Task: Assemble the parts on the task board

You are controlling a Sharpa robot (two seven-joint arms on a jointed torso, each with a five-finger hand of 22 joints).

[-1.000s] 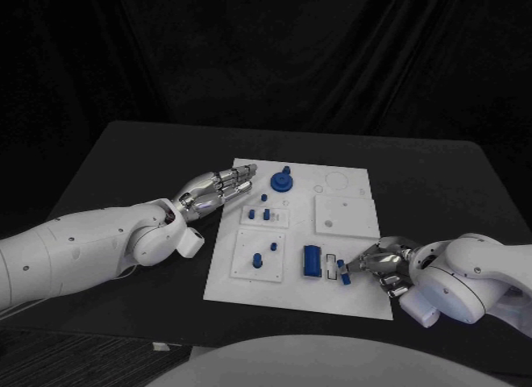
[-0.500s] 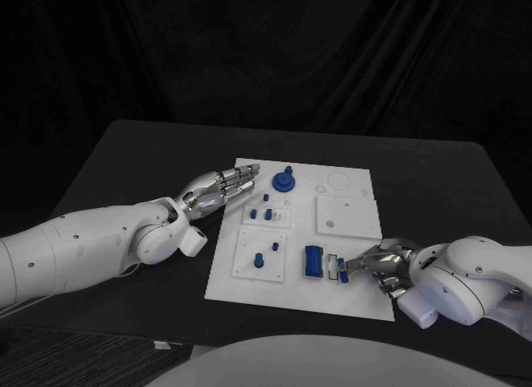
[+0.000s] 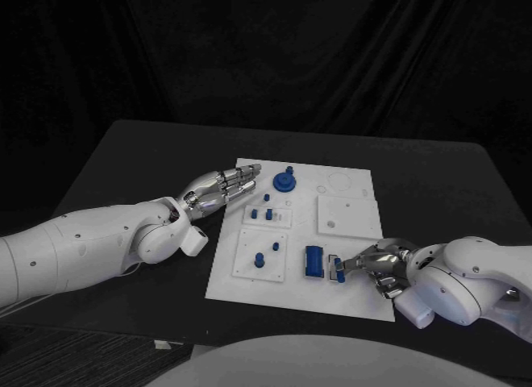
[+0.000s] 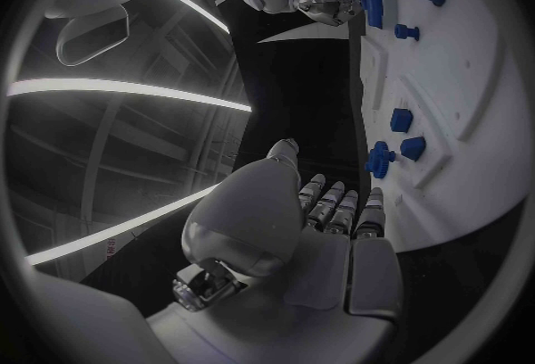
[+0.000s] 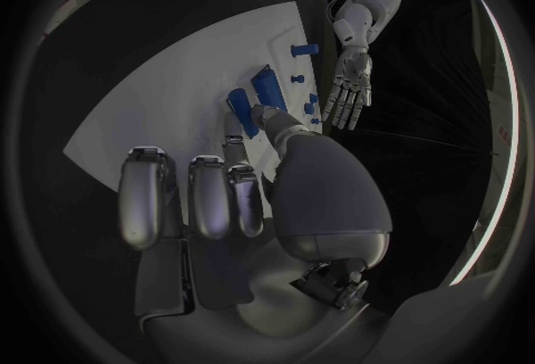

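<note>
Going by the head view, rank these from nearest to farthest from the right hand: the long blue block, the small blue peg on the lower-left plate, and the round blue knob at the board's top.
1. Long blue block: just beside the right hand, near the board's front edge.
2. Small blue peg: farther along the front, on the lower-left plate.
3. Round blue knob: at the board's far end, near the left hand.

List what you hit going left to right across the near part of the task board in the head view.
Small blue peg → long blue block → smaller blue part pinched by the right hand. The first two lie on the task board; the last is held over it.
</note>
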